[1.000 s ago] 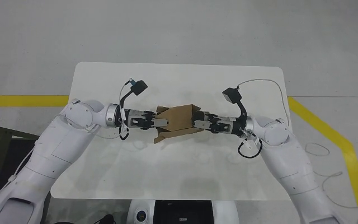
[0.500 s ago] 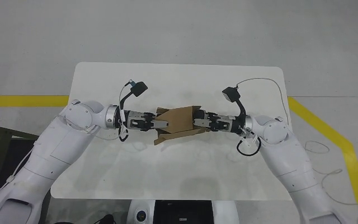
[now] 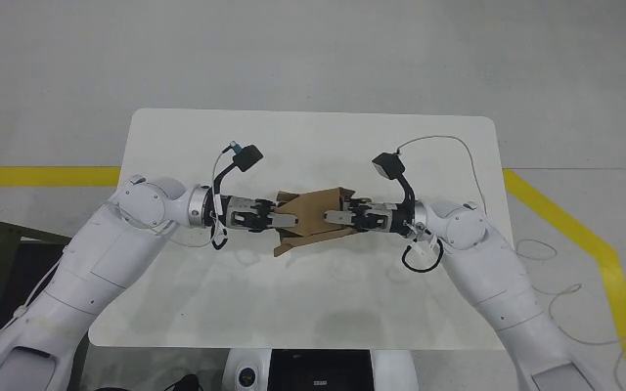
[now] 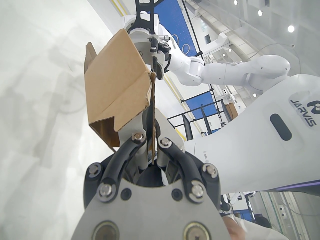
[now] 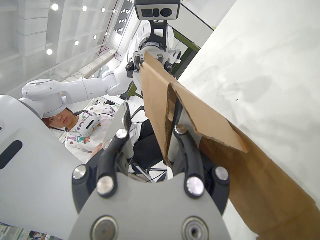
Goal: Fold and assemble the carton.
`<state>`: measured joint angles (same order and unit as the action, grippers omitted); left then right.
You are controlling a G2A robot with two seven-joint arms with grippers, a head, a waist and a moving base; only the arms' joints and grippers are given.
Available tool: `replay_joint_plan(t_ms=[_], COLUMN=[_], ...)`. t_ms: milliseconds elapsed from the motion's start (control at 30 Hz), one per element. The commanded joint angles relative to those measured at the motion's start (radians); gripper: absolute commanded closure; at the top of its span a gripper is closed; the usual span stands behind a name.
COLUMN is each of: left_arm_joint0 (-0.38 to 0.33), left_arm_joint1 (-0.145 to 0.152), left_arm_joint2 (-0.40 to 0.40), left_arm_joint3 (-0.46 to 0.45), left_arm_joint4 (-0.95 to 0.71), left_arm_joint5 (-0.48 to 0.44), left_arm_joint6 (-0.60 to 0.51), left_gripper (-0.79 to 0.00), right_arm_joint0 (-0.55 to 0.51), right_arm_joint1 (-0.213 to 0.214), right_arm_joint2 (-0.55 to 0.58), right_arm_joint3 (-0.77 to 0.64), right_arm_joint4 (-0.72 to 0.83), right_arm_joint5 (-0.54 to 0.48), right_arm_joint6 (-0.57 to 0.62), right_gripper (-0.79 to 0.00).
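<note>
Carton (image 3: 315,213): partly folded, over the middle of the counter (image 3: 293,147), spanning both arms.
Left end effector (image 4: 150,128): clamped tight on one thin panel edge.
Right end effector (image 5: 151,116): fingers apart, flap standing between them, against one finger.

White rounded table (image 3: 293,137) stands on grey floor (image 3: 293,49). Yellow tape line (image 3: 49,176) on floor left of table, another yellow stripe (image 3: 567,229) slants at right. Dark green object (image 3: 12,249) at near left edge. Thin cables (image 3: 540,241) loop on floor, right.
</note>
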<state>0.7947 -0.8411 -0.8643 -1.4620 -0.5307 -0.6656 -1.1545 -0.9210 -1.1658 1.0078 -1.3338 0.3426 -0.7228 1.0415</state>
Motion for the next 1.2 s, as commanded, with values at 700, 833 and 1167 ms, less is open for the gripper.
replay_joint_plan(t_ms=[700, 833, 1167], left_arm_joint0=[-0.012, -0.017, -0.025], left_arm_joint1=[0.021, 0.025, 0.029], left_arm_joint2=[0.021, 0.024, 0.01], left_arm_joint3=[-0.003, 0.001, 0.021], left_arm_joint4=[0.01, 0.008, -0.065], left_arm_joint5=[-0.003, -0.007, -0.003], left_arm_joint6=[0.003, 0.006, 0.003], left_gripper=[-0.095, -0.277, -0.785], right_arm_joint0=[0.053, 0.058, 0.063], right_arm_joint1=[0.0, 0.002, 0.006], right_arm_joint2=[-0.065, -0.075, -0.089], right_arm_joint3=[0.034, 0.04, 0.055], right_arm_joint4=[0.083, 0.085, 0.074], right_arm_joint5=[0.005, 0.003, -0.018], right_arm_joint6=[0.061, 0.059, 0.037], right_gripper=[-0.028, 0.0, 0.0])
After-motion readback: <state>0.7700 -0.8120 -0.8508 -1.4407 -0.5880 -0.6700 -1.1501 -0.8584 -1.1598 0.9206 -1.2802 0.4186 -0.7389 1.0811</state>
